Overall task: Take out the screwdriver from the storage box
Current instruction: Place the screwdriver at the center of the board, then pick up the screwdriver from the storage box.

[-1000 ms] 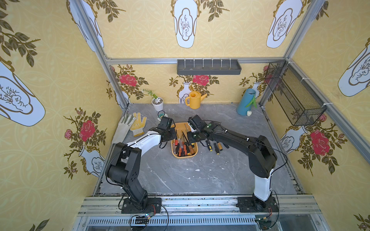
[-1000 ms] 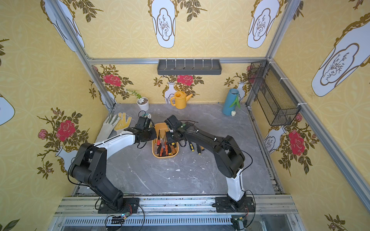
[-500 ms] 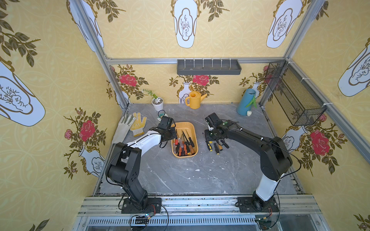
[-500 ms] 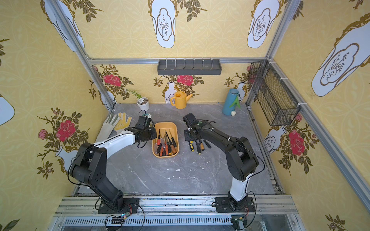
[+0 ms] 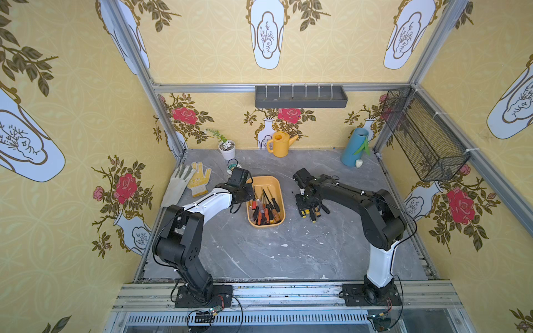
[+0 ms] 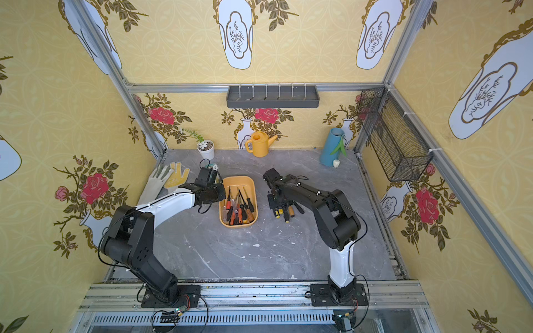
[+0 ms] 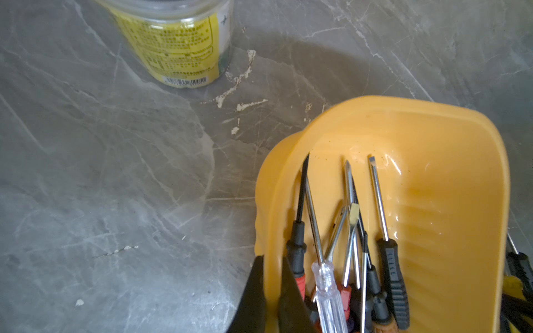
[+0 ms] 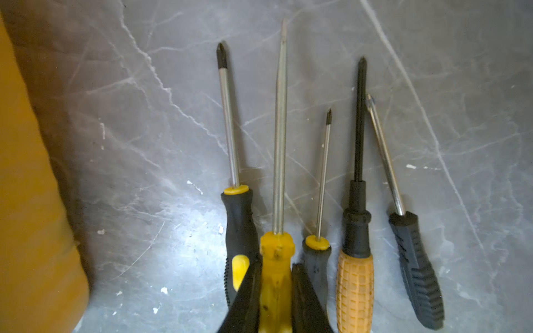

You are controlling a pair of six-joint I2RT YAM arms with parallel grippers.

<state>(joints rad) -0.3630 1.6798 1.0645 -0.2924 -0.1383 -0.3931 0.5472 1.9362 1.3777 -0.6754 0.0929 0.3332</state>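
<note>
Two claws share the job. Top view: my left gripper (image 5: 250, 198) holds the storage box (image 5: 264, 178) steady. Left wrist: its fingers (image 7: 253, 288) pinch the rim tight. Right wrist: my right gripper (image 8: 276, 268) clamps the yellow-handled screwdriver (image 8: 279, 173), outside the box beside four others (image 8: 354, 274).

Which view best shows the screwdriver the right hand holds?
Right wrist: yellow-handled screwdriver close up, handle between the right hand's fingers. Both top views: tiny, mostly under the hand; left wrist: cannot tell.
</note>
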